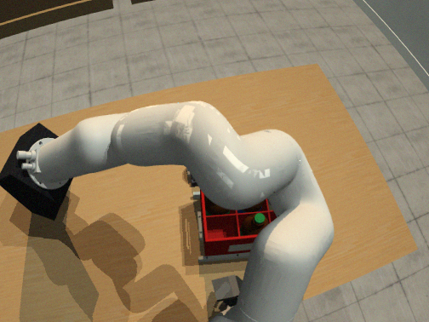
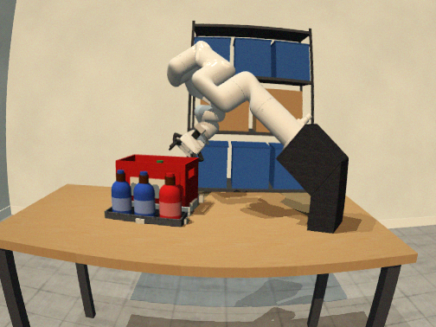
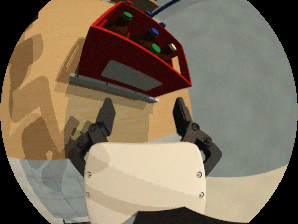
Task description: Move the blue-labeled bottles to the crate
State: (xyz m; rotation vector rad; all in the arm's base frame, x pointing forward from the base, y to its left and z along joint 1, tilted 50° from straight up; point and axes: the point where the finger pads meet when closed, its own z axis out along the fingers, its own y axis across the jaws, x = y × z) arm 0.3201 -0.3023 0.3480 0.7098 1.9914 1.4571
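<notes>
On the black tray (image 2: pixel 160 221) stand two blue bottles (image 2: pixel 121 190) (image 2: pixel 144 193) and a red bottle (image 2: pixel 170 195), all upright. The red crate (image 1: pixel 217 248) (image 2: pixel 189 174) (image 3: pixel 95 60) stands behind the tray in the exterior view. In the wrist view it holds bottles with green caps (image 3: pixel 126 16) (image 3: pixel 156 48), a blue cap (image 3: pixel 154 32) and a cream cap (image 3: pixel 173 47). An empty cell (image 1: pixel 221 227) shows in the top view. My gripper (image 3: pixel 143 104) is open and empty, tilted, outside the crate on the side away from the tray. The arm hides much of the crate and the tray in the top view.
The wooden table (image 1: pixel 340 170) (image 2: pixel 259 246) (image 3: pixel 55 25) carries the crate, the tray and the arm's black base (image 1: pixel 38 196) (image 2: pixel 326 186). Grey strips (image 1: pixel 225 257) (image 3: pixel 115 89) run along the crate's foot. A shelf with blue bins (image 2: pixel 252 58) stands behind the table.
</notes>
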